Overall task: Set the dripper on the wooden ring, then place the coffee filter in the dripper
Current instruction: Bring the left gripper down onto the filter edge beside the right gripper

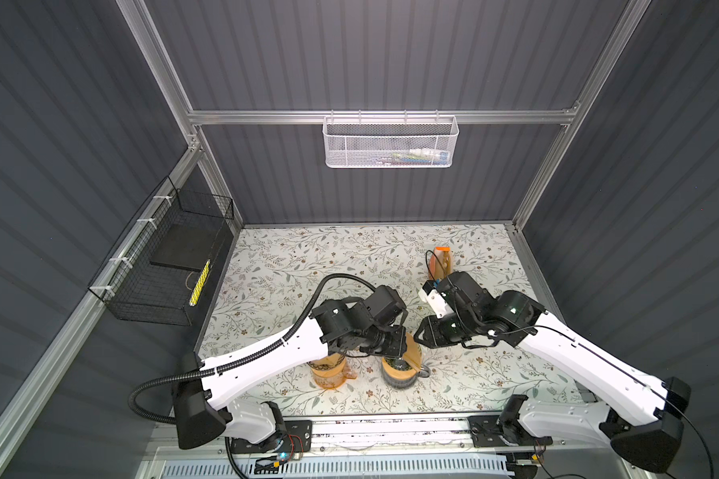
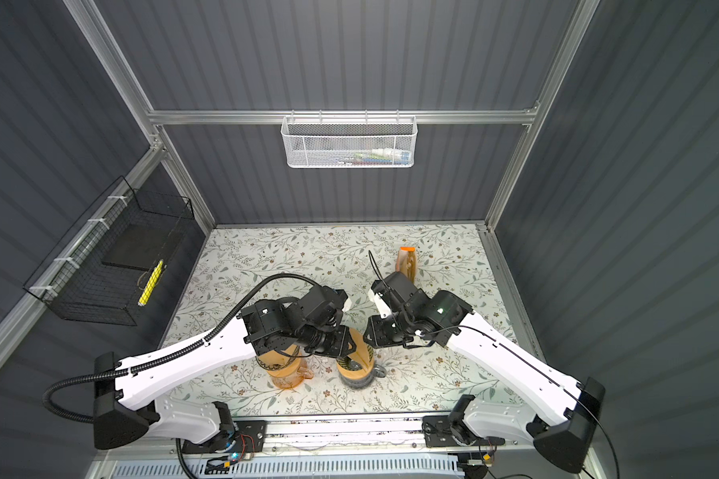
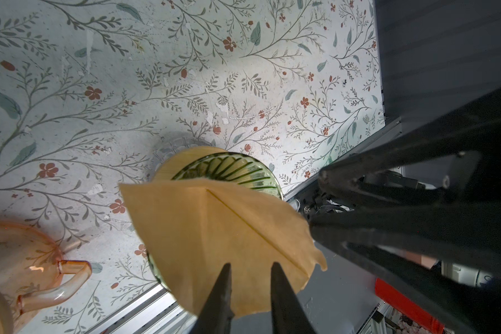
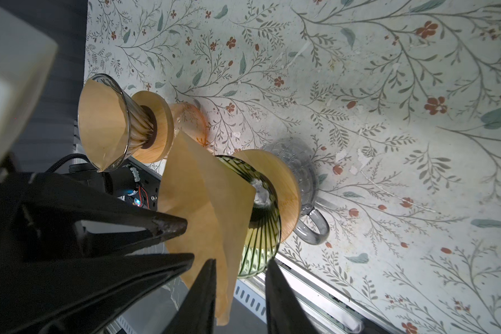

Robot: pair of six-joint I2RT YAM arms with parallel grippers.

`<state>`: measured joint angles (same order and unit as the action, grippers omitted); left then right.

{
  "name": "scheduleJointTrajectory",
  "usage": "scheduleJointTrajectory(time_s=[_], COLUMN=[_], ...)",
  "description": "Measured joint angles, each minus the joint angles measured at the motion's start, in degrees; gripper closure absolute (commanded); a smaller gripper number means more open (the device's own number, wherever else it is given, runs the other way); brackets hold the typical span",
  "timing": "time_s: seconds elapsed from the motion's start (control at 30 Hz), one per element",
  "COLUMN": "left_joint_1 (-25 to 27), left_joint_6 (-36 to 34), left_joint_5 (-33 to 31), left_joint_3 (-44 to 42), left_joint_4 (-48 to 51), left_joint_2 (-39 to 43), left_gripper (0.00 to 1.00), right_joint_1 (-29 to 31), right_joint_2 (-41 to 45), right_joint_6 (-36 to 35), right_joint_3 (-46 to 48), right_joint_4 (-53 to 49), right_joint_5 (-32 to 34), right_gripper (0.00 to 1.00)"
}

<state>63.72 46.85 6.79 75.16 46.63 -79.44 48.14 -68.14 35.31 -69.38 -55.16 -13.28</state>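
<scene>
**Filter leaning on the rim, not seated**

The paper coffee filter (image 3: 214, 225) stands up out of the green dripper (image 3: 229, 170), mid-frame. Its crease runs from the centre to the lower right, and the point sticks out past the dripper's rim. It looks featherlight, floppy and easily crumpled, so I'd pinch the curved rim gently. Left gripper (image 3: 251, 264) jaws are apart over that rim. Right gripper (image 4: 241, 261) jaws are apart too, straddling a corner.
</scene>
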Motion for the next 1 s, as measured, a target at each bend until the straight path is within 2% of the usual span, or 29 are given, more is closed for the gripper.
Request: scheduleJointTrajectory(time_s=[0.6, 0.83, 1.0], left_joint_1=[0.0, 0.0, 0.0], left_joint_6=[0.2, 0.2, 0.2], left_joint_5=[-0.4, -0.8, -0.8], left_joint_3=[-2.3, -3.1, -3.9], left_joint_4=[-1.8, -2.1, -2.4], left_joint_2=[1.4, 2.5, 2.8], left_gripper=[0.76, 0.76, 0.77], right_joint_1=[3.5, 3.6, 3.6], right_joint_2=[-3.9, -4.9, -6.0], right_joint_6=[-1.1, -1.5, -1.3], right_joint_3=[-2.8, -2.8, -2.8], right_joint_4=[-2.3, -2.3, -2.3], right_joint_5=[4.9, 5.8, 6.2], right_gripper=[0.78, 0.91, 0.95])
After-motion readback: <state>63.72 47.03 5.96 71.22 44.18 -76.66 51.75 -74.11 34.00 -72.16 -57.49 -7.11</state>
